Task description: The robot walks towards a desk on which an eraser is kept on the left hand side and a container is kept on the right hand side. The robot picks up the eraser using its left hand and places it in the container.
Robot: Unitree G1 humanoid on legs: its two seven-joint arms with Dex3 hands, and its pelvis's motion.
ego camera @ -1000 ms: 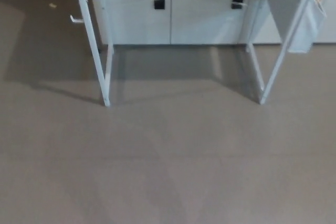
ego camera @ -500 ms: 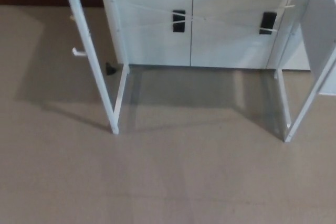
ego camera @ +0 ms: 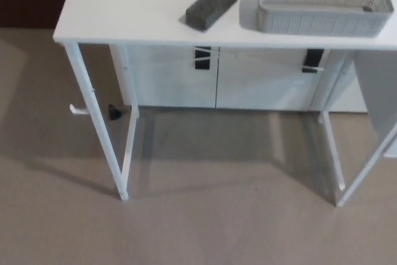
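Step in hand: you are at the approach; the white rectangular desk (ego camera: 124,4) with thin white metal legs fills the upper part of the head view, and nothing on it looks handled yet.
Eraser: the dark grey block-shaped eraser (ego camera: 212,5) lies flat on the desktop, set at a slant, left of the container and apart from it.
Container: the grey oblong mesh container (ego camera: 322,8) stands upright on the right part of the desktop; you cannot tell whether anything lies inside.
Left hand: not in your view, so you cannot tell whether its fingers are spread or pressed together, and it touches nothing you can see.
Right hand: also out of view; same answer.
Floor: beige floor lies between you and the desk legs.
Next move: by my judgement, you close the gap to the desk edge, then bring the left hand over the eraser, lining the fingers across its narrow sides.
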